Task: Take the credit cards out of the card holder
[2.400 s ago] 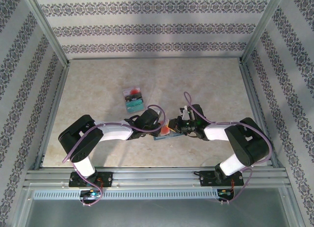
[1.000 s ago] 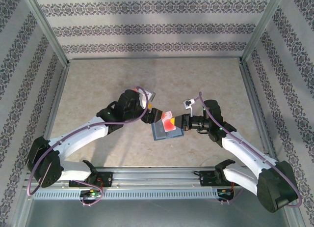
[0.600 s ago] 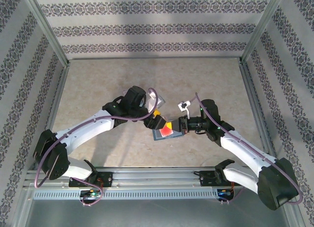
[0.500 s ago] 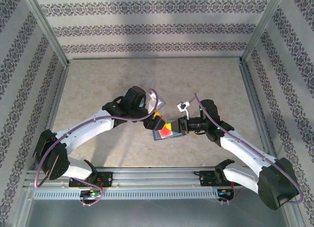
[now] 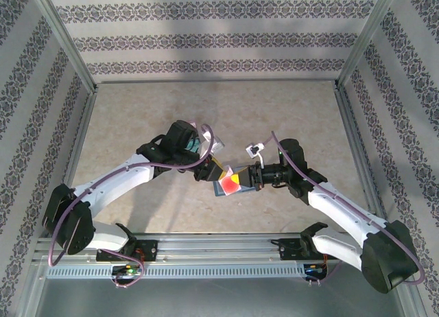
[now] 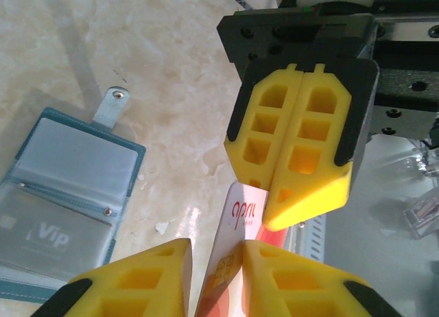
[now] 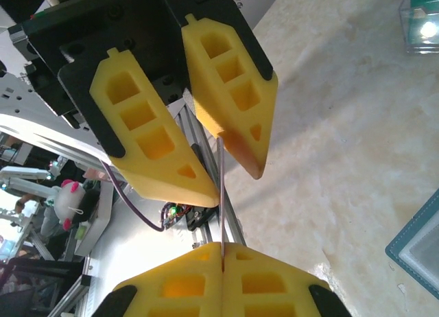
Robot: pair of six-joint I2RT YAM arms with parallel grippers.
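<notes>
Handover point, mid-air, above the near-middle of the tabletop (image 5: 137,118).

- Right gripper (image 7: 221,254): jaws pressed together on one edge of the credit card (image 5: 232,183), which stands edge-up.
- Left gripper (image 6: 216,252): jaws a little apart, straddling the opposite edge. One pad looks to be touching the card and the other stands just off it. I don't count this as a grip yet.
- Card holder (image 6: 75,166): lying open and flat on the tabletop, below and beside the card, with a Vip card (image 6: 51,238) in one pocket.

Risks as I read them:
- If I release the right side before the left has bitten, the card drops, possibly back onto the holder.
- The left pads cover only a thin strip of slick plastic, so an off-centre squeeze could pivot the card or squirt it out.
- The two sets of fingertips sit very near each other. Any drift could knock them together.
- Pulling while both pinch would bend the card.
- The holder is unpinned. The credit card may drag it along.
</notes>
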